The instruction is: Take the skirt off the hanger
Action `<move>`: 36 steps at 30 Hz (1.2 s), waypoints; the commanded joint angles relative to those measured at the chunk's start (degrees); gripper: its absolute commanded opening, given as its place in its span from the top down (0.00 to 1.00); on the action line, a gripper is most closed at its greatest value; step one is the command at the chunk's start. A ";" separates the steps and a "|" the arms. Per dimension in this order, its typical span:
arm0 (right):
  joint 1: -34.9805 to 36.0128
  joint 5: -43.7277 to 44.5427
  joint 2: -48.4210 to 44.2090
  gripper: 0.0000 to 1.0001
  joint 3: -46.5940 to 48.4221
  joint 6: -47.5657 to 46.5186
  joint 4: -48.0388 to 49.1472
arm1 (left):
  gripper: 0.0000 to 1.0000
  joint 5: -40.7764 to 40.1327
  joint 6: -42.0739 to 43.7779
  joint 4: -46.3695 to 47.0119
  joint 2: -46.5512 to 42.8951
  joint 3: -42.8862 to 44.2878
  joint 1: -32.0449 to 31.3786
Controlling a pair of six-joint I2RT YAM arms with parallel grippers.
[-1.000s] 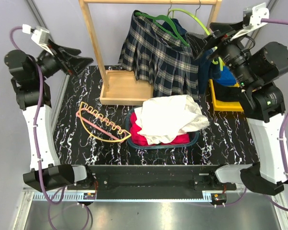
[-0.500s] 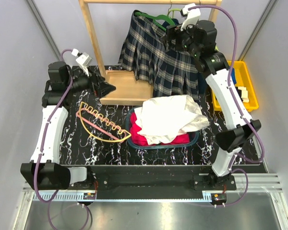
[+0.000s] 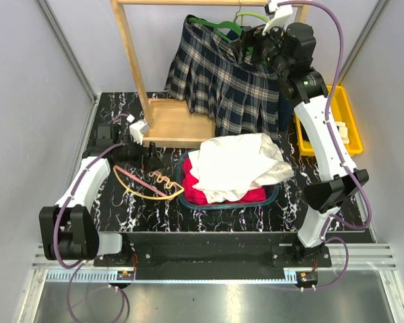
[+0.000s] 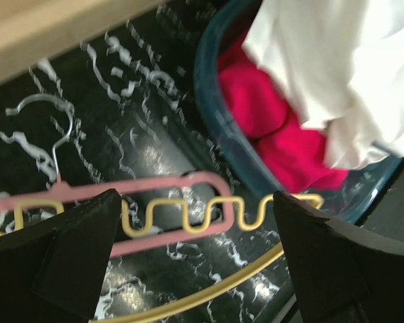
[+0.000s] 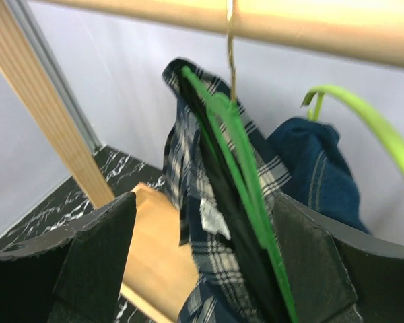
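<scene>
The left gripper (image 4: 194, 195) hangs low over the black marbled table (image 3: 310, 195) with its jaws spread wide and nothing between them, just above a pink hanger (image 3: 138, 180) and a pale yellow hanger (image 3: 148, 197) lying flat. Right of these, a teal basket (image 3: 219, 206) holds a red garment (image 3: 202, 192) under a white cloth (image 3: 236, 165). Behind it the skirt (image 3: 215, 81) hangs on the hanger (image 3: 219, 27), hooked over the wooden rack (image 3: 131, 60) rail (a denim garment (image 5: 316, 168) hangs just beside). The right gripper (image 5: 203, 198) is raised near the hanger's top, jaws apart, gripping nothing.
</scene>
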 commanded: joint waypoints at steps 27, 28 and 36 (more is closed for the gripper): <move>0.03 -4.75 -17.47 0.11 -12.33 1.18 1.47 | 0.01 -31.37 28.21 -8.40 0.98 -10.93 6.41; 0.03 -4.92 -17.65 0.11 -12.77 1.27 1.56 | 0.01 -31.29 28.83 -8.93 0.45 -10.84 7.39; 0.03 -5.28 -19.49 0.11 -15.67 1.88 2.08 | 0.01 -28.93 32.09 -13.68 -1.49 -4.44 13.28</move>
